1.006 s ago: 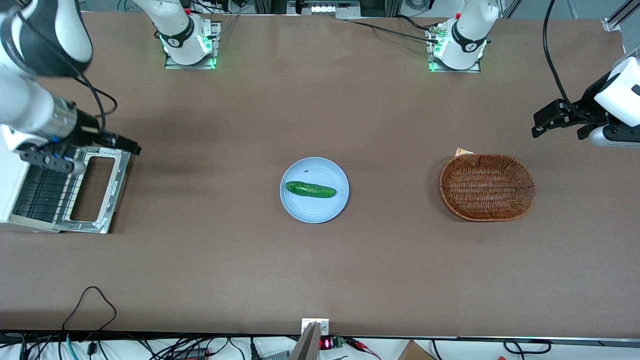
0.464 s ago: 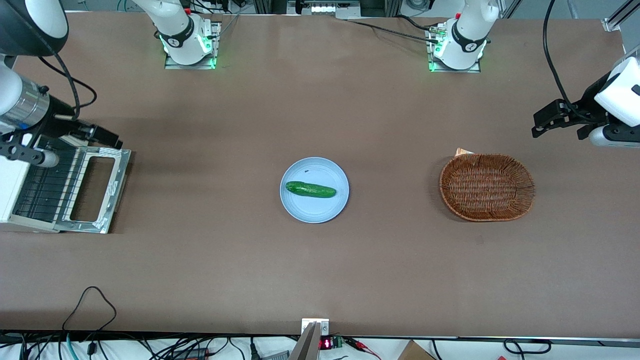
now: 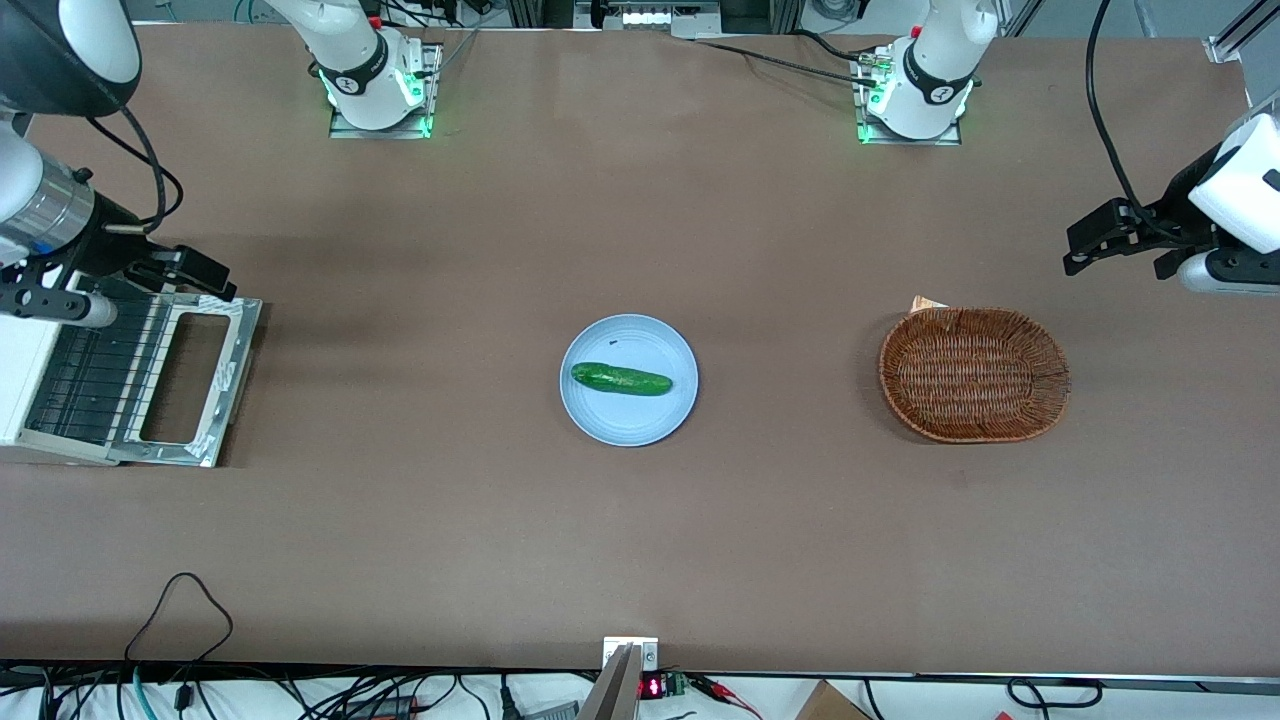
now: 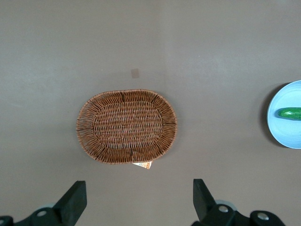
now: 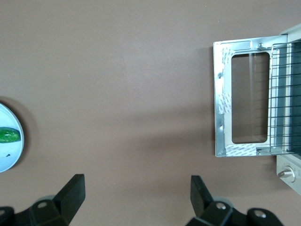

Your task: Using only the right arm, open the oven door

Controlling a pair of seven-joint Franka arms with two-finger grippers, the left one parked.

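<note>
Lying flat open, oven door (image 3: 190, 380)

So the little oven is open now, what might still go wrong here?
The oven door lies flat on the table, sticking out from the oven. The open gripper hangs just above its edge farther from the camera, so a low move might knock it. The wire rack also juts out, easy to snag.

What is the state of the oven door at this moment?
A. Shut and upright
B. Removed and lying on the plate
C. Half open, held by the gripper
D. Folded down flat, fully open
D: the oven door lies flat in front of the oven, wire rack exposed; the open gripper is above its edge, holding nothing.
</note>
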